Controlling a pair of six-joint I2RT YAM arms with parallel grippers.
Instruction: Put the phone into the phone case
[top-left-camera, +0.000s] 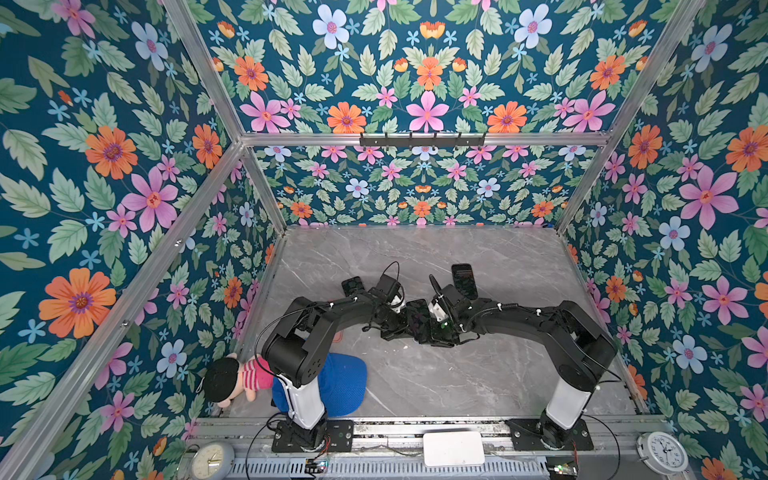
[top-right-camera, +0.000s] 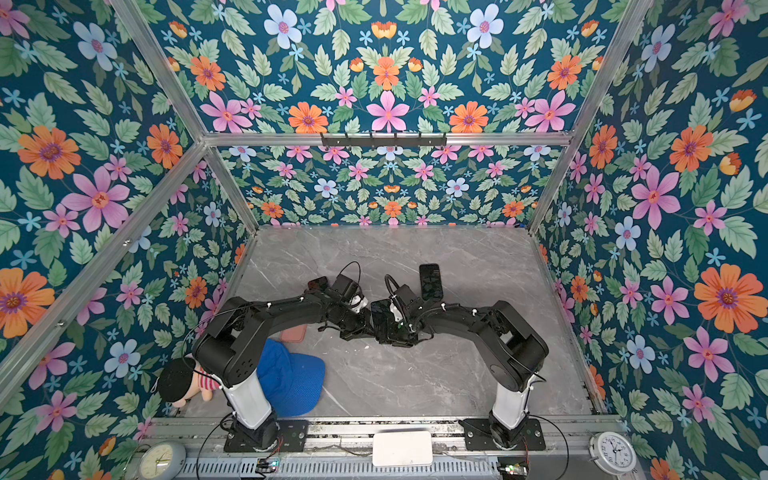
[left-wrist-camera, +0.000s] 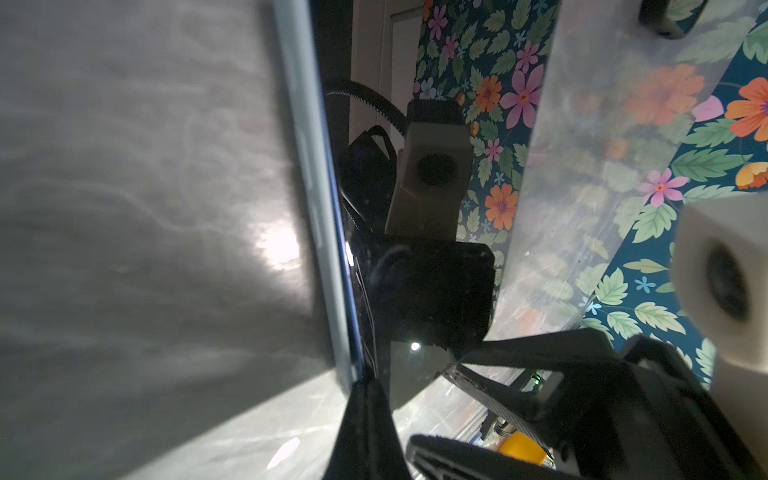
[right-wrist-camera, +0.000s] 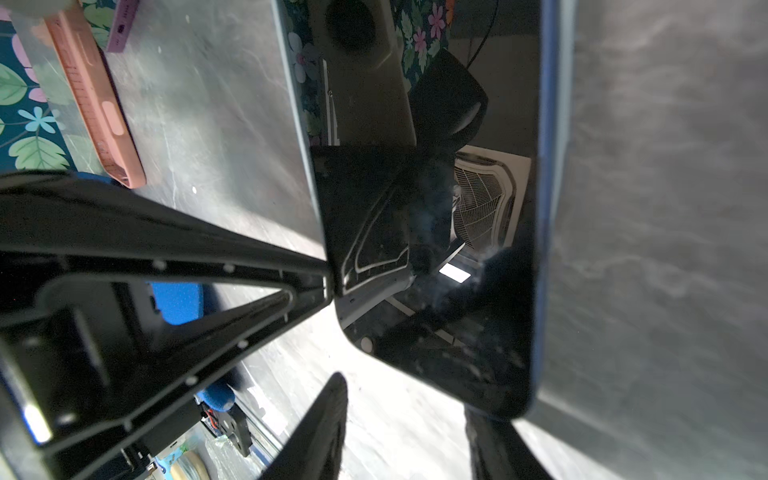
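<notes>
In both top views we see the two arms meeting over the middle of the grey marble table (top-left-camera: 457, 374), with a dark phone (top-left-camera: 417, 313) tilted between the left gripper (top-left-camera: 397, 321) and the right gripper (top-left-camera: 433, 328). A second phone (top-left-camera: 464, 279) lies flat farther back, and a blue cap (top-left-camera: 345, 382) sits by the left arm's base. In a top view a pink phone case (top-right-camera: 293, 332) shows under the left arm. In the left wrist view we see the phone's glossy screen, with a blue-grey rim, rising from the left gripper's (left-wrist-camera: 365, 409) fingers, which are pinched together on it. In the right wrist view the right gripper's (right-wrist-camera: 407, 399) fingers stand partly apart either side of the phone's (right-wrist-camera: 436, 249) short end. We cannot tell whether they press it. The pink phone case (right-wrist-camera: 97, 108) lies well apart.
</notes>
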